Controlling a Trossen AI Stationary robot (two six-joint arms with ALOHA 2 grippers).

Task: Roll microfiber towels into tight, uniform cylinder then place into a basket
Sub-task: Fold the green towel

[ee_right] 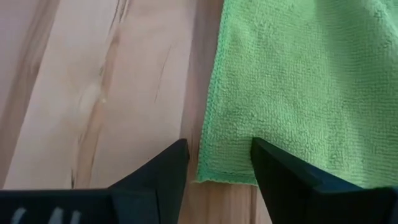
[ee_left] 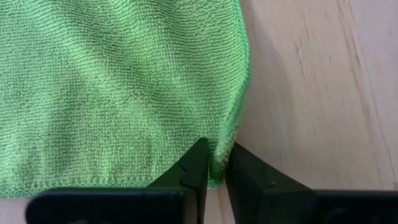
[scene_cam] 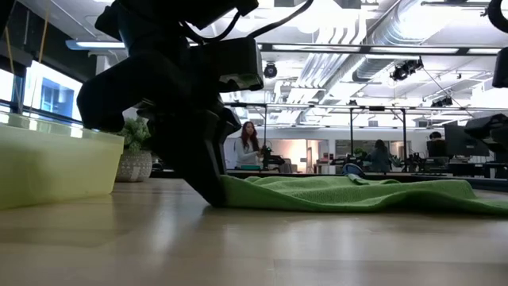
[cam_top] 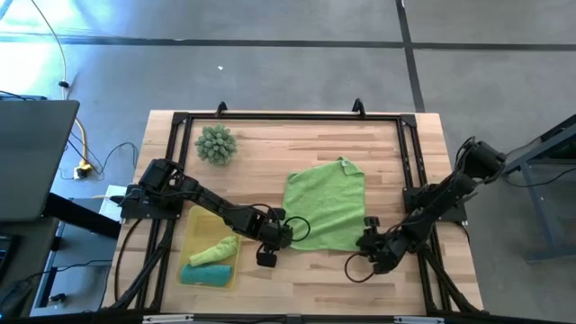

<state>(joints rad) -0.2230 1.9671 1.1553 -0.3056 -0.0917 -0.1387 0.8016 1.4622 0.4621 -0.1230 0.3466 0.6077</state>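
We see a lime green towel [cam_top: 326, 205] lying spread flat on the wooden table [cam_top: 297, 144], right of the middle, with one far corner slightly folded. The left gripper [cam_top: 290, 230] sits at the towel's near left corner. In the left wrist view its two fingers [ee_left: 194, 167] stand close together with the towel's corner edge [ee_left: 219, 163] pinched in the narrow gap between them, so we read it as clamped on that corner. From the low view the same dark gripper [scene_cam: 208, 171] meets the table where the towel's edge [scene_cam: 349, 193] begins.

The right gripper [cam_top: 371, 236] is at the towel's near right corner. In the right wrist view its fingers [ee_right: 163, 167] stand wide apart, and the towel's corner [ee_right: 227, 158] lies flat between them, not gripped.

The basket [cam_top: 191, 227], a yellow translucent tray, rests near the left near part of the table, just left of the left gripper. Inside it lie a rolled lime green towel [cam_top: 216, 249] and, nearer to the table's near edge, a rolled teal towel [cam_top: 205, 272], touching each other. A pale-green potted succulent sits at the far left of the table, well apart from the towels.
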